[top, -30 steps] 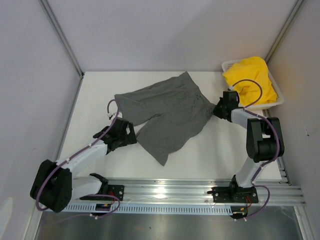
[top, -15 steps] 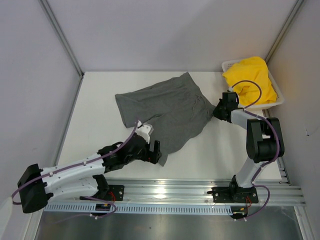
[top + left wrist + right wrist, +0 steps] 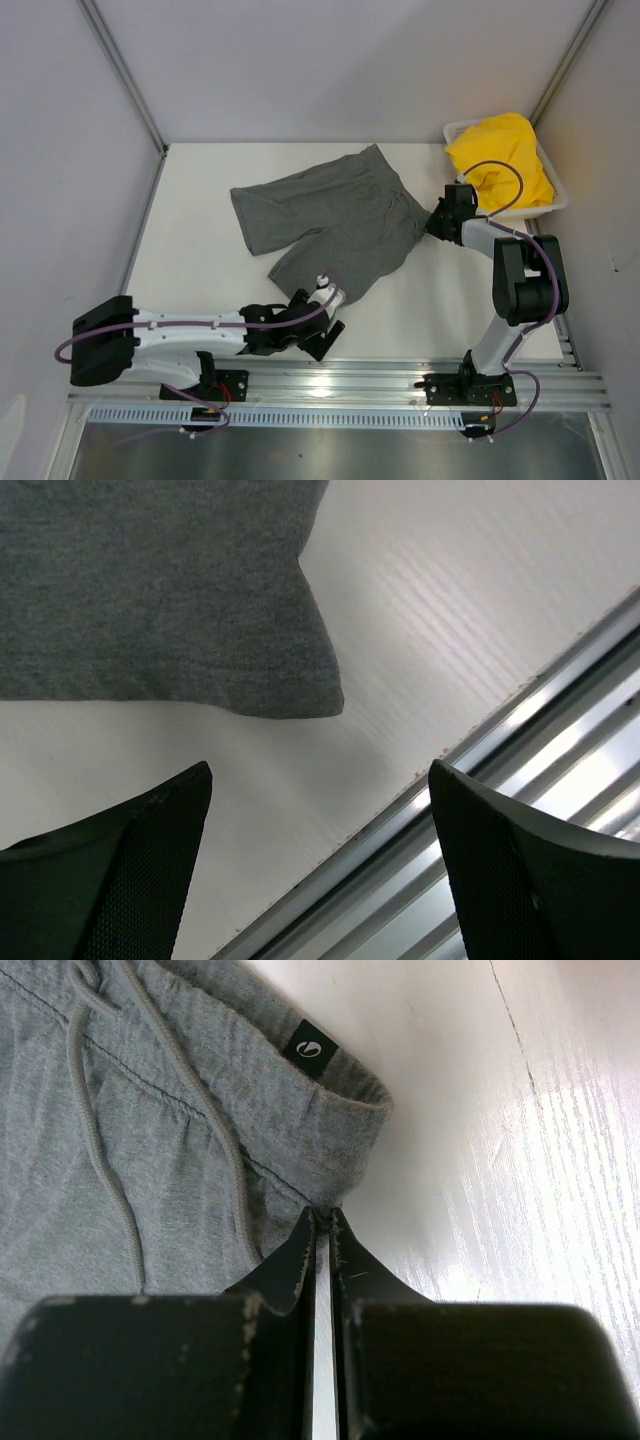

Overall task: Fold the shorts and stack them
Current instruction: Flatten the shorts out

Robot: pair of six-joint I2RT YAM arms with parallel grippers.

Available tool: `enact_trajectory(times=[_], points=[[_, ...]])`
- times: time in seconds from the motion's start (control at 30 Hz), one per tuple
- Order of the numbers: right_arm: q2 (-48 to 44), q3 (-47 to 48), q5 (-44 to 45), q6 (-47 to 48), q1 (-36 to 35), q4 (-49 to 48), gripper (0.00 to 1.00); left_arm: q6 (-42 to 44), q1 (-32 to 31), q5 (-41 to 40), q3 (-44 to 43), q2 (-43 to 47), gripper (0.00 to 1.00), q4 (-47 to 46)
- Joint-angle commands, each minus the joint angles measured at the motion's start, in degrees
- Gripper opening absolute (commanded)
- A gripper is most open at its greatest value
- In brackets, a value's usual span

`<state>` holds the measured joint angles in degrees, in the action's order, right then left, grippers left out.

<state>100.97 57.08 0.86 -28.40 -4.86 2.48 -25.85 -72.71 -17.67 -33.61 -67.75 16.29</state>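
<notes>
The dark grey shorts (image 3: 330,215) lie spread flat mid-table, one leg pointing toward the near edge. My right gripper (image 3: 436,222) is shut on their waistband corner; in the right wrist view its tips (image 3: 322,1212) pinch the band's edge below a small black tag (image 3: 308,1049) and beside the drawstring (image 3: 90,1130). My left gripper (image 3: 322,320) is low at the near edge, open. Its fingers (image 3: 130,870) stand wide apart with nothing between them, just short of the near leg's hem corner (image 3: 300,680). The yellow shorts (image 3: 505,160) are heaped in the basket.
The white mesh basket (image 3: 556,195) stands at the back right corner against the wall. An aluminium rail (image 3: 380,380) runs along the near table edge, right under the left gripper (image 3: 320,767). Enclosure walls close in the left, back and right sides.
My left arm has swung from the left leg's side down to the near table edge, stopping by the near leg's hem corner. The right gripper and the shorts have stayed put.
</notes>
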Motion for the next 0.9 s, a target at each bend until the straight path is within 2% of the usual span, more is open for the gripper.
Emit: enact_trajectory(times=[0.0, 0.13, 0.3, 0.4, 0.43, 0.63, 0.87], points=[[0.28, 0.4, 0.28, 1.16, 0.38, -0.02, 0.0, 1.85, -1.47, -4.55, -4.45, -5.88, 0.89, 1.02], [0.37, 0.31, -0.16, 1.07, 0.56, -0.11, 0.0, 1.94, -1.82, -6.5, -7.78, -11.08, 0.85, 1.81], [0.55, 0.31, -0.16, 0.98, 0.82, -0.19, 0.0, 1.76, -1.91, -7.73, -8.85, -11.71, 0.83, 1.11], [0.55, 0.23, -0.16, 0.98, 0.91, -0.28, 0.0, 1.94, -1.91, -8.69, -9.63, -12.85, 0.77, 1.63], [0.55, 0.23, -0.07, 0.98, 0.91, -0.2, 0.0, 1.94, -1.91, -8.96, -9.99, -13.37, 0.72, 1.81], [0.63, 0.23, -1.83, 0.89, 1.17, -0.37, 0.0, 2.47, -2.0, -7.56, -9.9, -15.31, 0.62, 0.15], [0.9, 0.58, -2.01, 0.81, 1.35, -0.28, 0.0, 2.91, -2.7, -5.88, -9.55, -17.24, 0.61, -0.65]])
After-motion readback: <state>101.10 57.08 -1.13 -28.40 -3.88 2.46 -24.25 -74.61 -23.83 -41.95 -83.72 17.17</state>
